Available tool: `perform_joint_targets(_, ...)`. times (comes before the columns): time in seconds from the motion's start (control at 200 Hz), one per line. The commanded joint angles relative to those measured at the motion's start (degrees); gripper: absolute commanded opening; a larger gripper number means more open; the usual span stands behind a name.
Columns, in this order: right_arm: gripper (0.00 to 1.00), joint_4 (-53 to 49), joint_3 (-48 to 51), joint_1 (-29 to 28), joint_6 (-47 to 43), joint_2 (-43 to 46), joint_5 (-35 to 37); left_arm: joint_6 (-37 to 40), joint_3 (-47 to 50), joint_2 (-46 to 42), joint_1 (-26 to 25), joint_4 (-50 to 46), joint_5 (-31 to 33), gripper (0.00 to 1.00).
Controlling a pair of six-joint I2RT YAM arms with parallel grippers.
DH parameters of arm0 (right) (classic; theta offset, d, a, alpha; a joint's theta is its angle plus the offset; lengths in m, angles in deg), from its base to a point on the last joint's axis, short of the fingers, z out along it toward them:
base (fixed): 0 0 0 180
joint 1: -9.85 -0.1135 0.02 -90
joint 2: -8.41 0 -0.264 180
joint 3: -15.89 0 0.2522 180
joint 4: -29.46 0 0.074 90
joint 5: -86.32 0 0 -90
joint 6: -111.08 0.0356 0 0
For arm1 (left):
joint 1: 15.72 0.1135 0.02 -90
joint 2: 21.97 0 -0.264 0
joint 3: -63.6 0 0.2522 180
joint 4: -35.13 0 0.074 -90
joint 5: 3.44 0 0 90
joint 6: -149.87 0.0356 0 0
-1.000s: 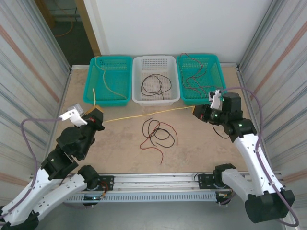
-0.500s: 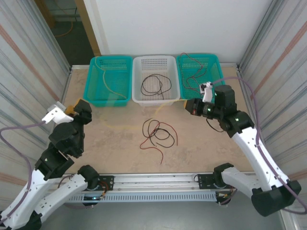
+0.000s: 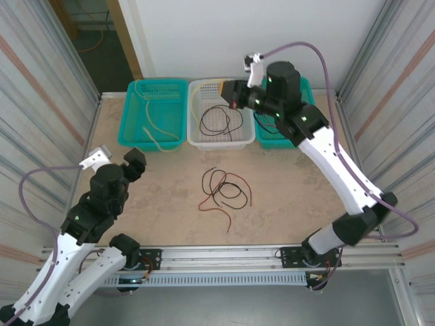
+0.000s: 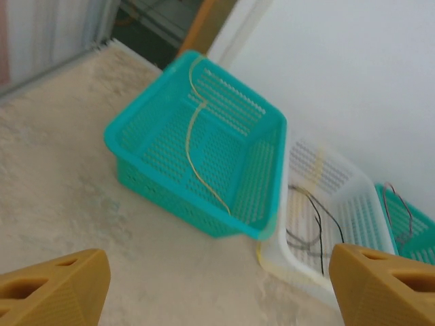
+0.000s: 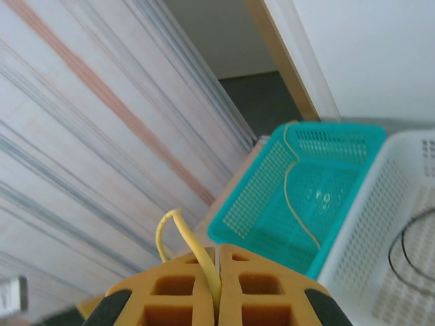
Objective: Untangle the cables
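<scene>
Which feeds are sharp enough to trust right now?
Top external: sharp, evenly lit, tangle clear. Left wrist: motion-blurred, basket smeared. Right wrist: pincer and yellow cable fairly crisp, background soft.

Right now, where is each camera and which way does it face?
Top external: above, behind the robot, looking down on the table, baskets and loose cables; left hand, right hand.
Left wrist: low, facing the left teal basket; own fingertips wide apart.
Right wrist: raised, facing left; shut fingers pinch a yellow cable.
Shared: that teal basket, all three.
</scene>
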Motion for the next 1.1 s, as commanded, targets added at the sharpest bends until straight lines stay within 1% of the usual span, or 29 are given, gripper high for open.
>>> perform_joint_targets(0.0, 0.00, 3.20, -10.90, -0.35, -1.97, -7.80, 4.46, -0.35, 2.58, -0.43, 0.31, 2.38, -7.74, 0.84)
perform_joint_targets(0.23, 0.00, -5.45, -44.36, -0.81, -1.47, -33.82, 6.30, 0.23, 4.79, 0.04, 0.36, 0.47, -10.62, 0.84)
perform_joint_targets(0.306, 0.00, -6.18, -50.68, -0.39, -0.93, -40.46, 4.70, 0.71, 5.35, 0.25, 0.36, -0.33, -11.45, 0.84)
perform_joint_targets(0.396, 0.00, -3.94, -49.62, 0.35, 0.64, -43.59, 0.07, 2.53, 5.15, 0.38, 0.44, -1.94, -11.26, 0.84)
perform_joint_targets(0.536, 0.00, -1.81, -44.94, 0.30, 0.14, -45.15, -4.61, 6.75, 4.41, 1.39, 1.33, -2.63, -10.99, 0.84)
perform_joint_targets(0.611, 0.00, -3.29, -44.73, -0.06, -0.69, -46.15, -5.28, 11.20, 3.51, 3.32, 2.62, -0.10, -11.92, 0.84)
perform_joint_targets(0.656, 0.00, -3.89, -44.23, -0.32, -1.36, -46.40, -5.47, 15.65, 2.63, 5.35, 3.58, 2.46, -12.46, 0.84)
perform_joint_targets(0.711, 0.00, -4.25, -43.21, -0.69, -2.15, -46.07, -5.22, 20.09, 1.69, 8.85, 5.43, 7.47, -13.74, 0.86)
perform_joint_targets(0.747, 0.00, -4.40, -42.66, -0.84, -2.54, -45.85, -5.23, 22.31, 0.59, 11.65, 7.44, 10.79, -15.99, 0.86)
perform_joint_targets(0.827, 0.00, -5.33, -42.16, -1.17, -3.34, -45.37, -5.04, 23.77, -3.53, 20.41, 13.52, 17.17, -26.47, 0.82)
perform_joint_targets(0.847, 0.00, -5.63, -42.07, -1.22, -3.57, -45.21, -4.78, 23.63, -4.87, 22.73, 14.98, 18.73, -29.48, 0.81)
perform_joint_targets(0.892, 0.00, -6.23, -41.88, -1.32, -4.07, -44.77, -4.37, 23.50, -8.01, 28.00, 17.62, 22.17, -35.72, 0.73)
perform_joint_targets(0.942, 0.00, -6.85, -41.66, -1.40, -4.62, -44.45, -4.24, 24.13, -11.59, 33.58, 18.71, 25.68, -40.88, 0.69)
perform_joint_targets(1.037, 0.00, -7.89, -41.48, -1.43, -5.47, -44.19, -4.45, 26.89, -18.54, 42.89, 18.72, 30.15, -47.64, 0.68)
perform_joint_targets(1.062, 0.00, -8.11, -41.39, -1.46, -5.78, -44.14, -4.44, 27.48, -20.38, 45.01, 18.64, 30.12, -47.69, 0.68)
perform_joint_targets(1.092, 0.00, -8.37, -41.22, -1.55, -6.05, -43.98, -4.33, 27.93, -22.69, 47.33, 18.64, 29.18, -46.19, 0.68)
